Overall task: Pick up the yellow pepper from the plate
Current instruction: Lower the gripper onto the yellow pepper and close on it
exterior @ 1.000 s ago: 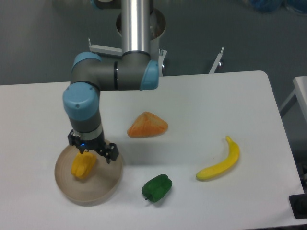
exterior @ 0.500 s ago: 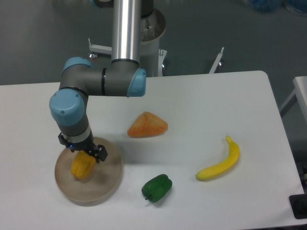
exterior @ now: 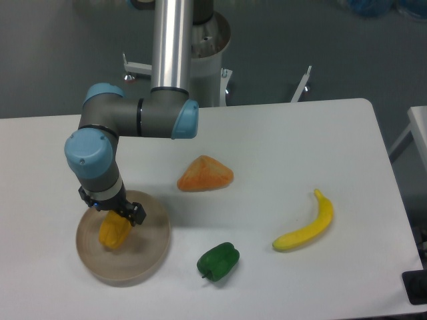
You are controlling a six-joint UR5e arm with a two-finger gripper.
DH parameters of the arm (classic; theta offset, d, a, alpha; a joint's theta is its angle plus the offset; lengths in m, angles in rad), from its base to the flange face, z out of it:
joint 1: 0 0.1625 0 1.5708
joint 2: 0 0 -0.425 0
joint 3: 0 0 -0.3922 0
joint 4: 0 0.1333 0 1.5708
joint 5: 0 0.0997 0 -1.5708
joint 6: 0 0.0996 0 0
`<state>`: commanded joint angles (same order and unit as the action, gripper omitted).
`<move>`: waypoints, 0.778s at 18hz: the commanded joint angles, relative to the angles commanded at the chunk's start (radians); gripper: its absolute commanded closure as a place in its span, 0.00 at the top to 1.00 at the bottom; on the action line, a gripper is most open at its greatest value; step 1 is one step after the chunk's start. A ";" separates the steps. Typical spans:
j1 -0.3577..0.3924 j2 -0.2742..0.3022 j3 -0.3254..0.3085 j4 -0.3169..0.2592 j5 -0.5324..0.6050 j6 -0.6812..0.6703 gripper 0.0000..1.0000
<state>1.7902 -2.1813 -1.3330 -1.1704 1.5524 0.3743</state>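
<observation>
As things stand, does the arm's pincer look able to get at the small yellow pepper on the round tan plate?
Probably yes. The pincer sits directly over the small yellow pepper on the round tan plate, at its top end. Nothing else lies on the plate, though whether the pincer has closed cannot be told.
</observation>
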 joint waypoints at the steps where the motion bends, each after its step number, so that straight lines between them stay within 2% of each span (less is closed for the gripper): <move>1: 0.000 -0.002 0.000 0.002 0.000 0.002 0.93; 3: 0.000 0.002 0.000 0.009 0.000 0.003 0.68; 4: 0.000 0.002 0.000 0.014 0.000 0.006 0.60; 5: 0.000 0.002 0.000 0.015 0.000 0.008 0.55; 11: 0.002 0.006 0.006 0.014 0.000 0.015 0.52; 14: 0.003 0.012 0.009 0.012 0.000 0.017 0.45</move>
<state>1.7932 -2.1690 -1.3238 -1.1582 1.5524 0.3912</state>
